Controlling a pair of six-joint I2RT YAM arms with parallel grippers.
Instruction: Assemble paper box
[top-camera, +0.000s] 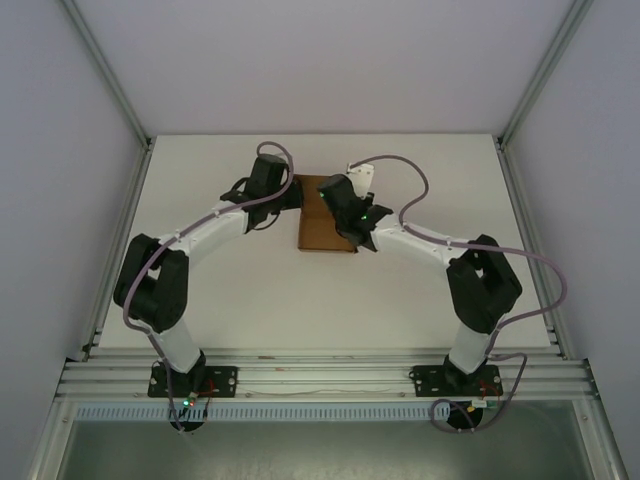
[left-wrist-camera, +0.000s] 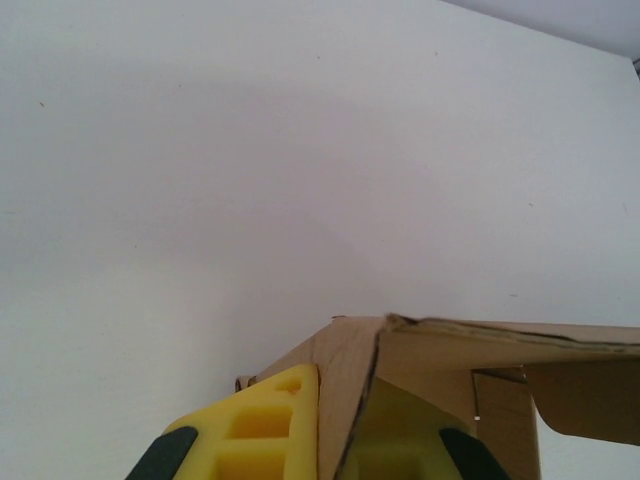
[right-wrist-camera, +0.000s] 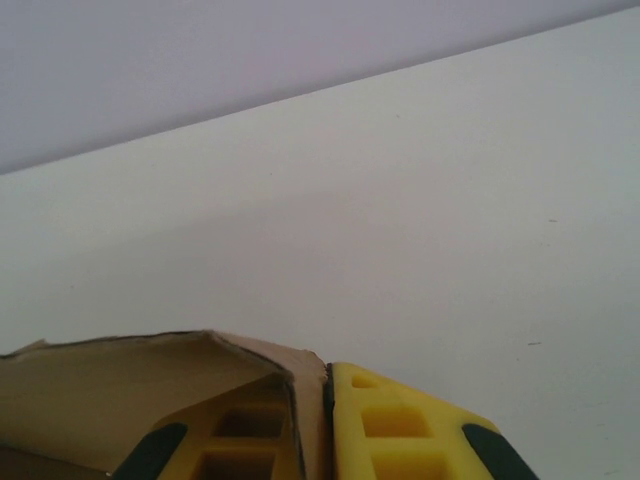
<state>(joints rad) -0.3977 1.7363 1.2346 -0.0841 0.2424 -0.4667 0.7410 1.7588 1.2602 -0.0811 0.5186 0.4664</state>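
The paper box (top-camera: 322, 222) is tan-brown cardboard lying near the far middle of the white table. My left gripper (top-camera: 293, 190) sits at its far-left corner and is shut on a raised wall of the paper box (left-wrist-camera: 350, 390), with cardboard pinched between the yellow fingers (left-wrist-camera: 270, 425). My right gripper (top-camera: 345, 200) is at the far-right side, shut on another upright panel of the paper box (right-wrist-camera: 310, 400). A thin edge of cardboard stands between its yellow fingers (right-wrist-camera: 400, 430). A folded flap (left-wrist-camera: 590, 395) hangs off to the right in the left wrist view.
The white table (top-camera: 240, 290) spreads out in front of and beside the box. Aluminium frame posts (top-camera: 120, 90) and white enclosure walls close in the sides and back. A metal rail (top-camera: 320, 375) runs along the near edge by the arm bases.
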